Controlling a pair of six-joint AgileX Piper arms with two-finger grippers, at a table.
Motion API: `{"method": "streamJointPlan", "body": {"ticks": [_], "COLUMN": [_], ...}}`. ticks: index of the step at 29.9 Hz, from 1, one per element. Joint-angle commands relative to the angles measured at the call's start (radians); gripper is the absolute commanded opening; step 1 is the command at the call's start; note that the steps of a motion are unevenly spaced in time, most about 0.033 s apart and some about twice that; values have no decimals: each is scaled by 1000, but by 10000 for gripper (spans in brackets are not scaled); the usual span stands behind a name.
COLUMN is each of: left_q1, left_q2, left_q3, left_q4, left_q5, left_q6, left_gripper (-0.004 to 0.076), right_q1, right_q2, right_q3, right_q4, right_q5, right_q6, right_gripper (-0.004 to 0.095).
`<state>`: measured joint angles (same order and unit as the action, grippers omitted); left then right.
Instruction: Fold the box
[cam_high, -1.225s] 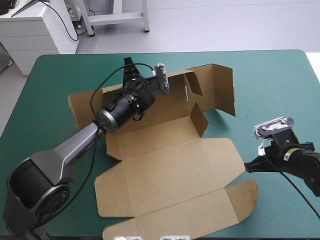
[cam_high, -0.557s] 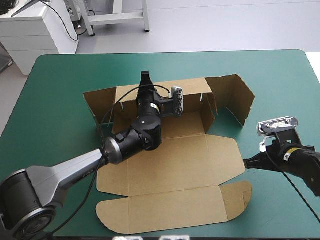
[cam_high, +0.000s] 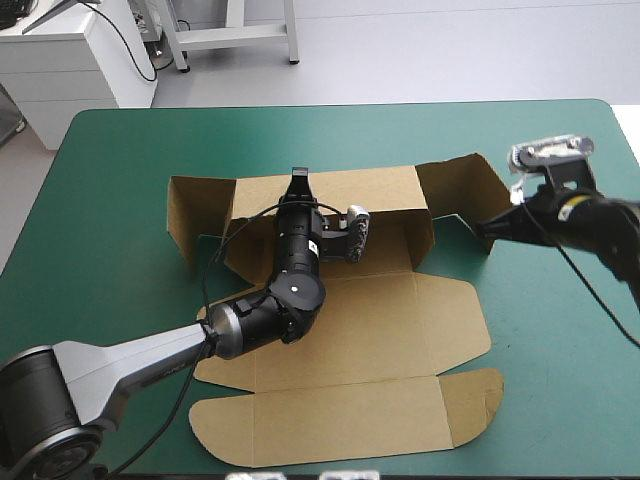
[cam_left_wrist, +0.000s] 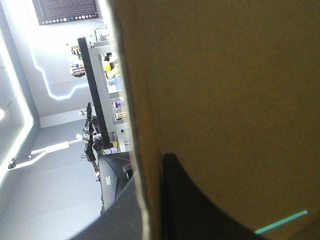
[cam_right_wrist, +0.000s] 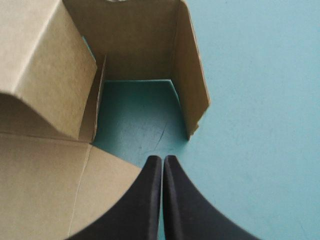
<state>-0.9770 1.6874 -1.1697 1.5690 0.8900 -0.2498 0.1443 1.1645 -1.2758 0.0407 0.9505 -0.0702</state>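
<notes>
- Since earlier, the right gripper (cam_high: 480, 228) has swung to the brown box's (cam_high: 370, 330) raised far-right flap; the left gripper (cam_high: 298, 180) clamps its upright back wall, mid teal-green cover (cam_high: 120, 150).
- Left wrist: smooth matte board sandwiched between black fingers (cam_left_wrist: 200, 210).
- Right wrist: fingers (cam_right_wrist: 150, 200) together, one pointed arch.

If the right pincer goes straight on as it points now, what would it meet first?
The right pincer would probably meet the box, its raised wall, beyond a strip of teal-green cover; depth is unclear.
</notes>
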Motion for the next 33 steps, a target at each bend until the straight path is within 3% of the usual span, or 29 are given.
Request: {"method": "streamJointPlan", "body": {"ticks": [1,12,18,25,33], "left_q1": [-8,-8,-8,-8,-8], "left_q2": [-38,-38,-38,-38,-38], "left_q3": [-14,-14,-14,-14,-14], "left_q4": [42,42,42,36,34], "left_q5": [22,4,6,3,5], "left_q6": [4,4,4,4,4], "left_gripper": [-8,-8,-8,-8,-8], "right_q1": [-6,-6,-6,-6,-6], "right_q2": [133,575,785,825,791], "right_q3": [-232,-801,-983,-1003,-920], "right_q4": [-4,9,29,152,155], "right_q5": [26,115,252,296,296], "right_q6": [-15,-27,-18,-5,-5], "right_gripper": [-2,-2,-2,-2,-2]}}
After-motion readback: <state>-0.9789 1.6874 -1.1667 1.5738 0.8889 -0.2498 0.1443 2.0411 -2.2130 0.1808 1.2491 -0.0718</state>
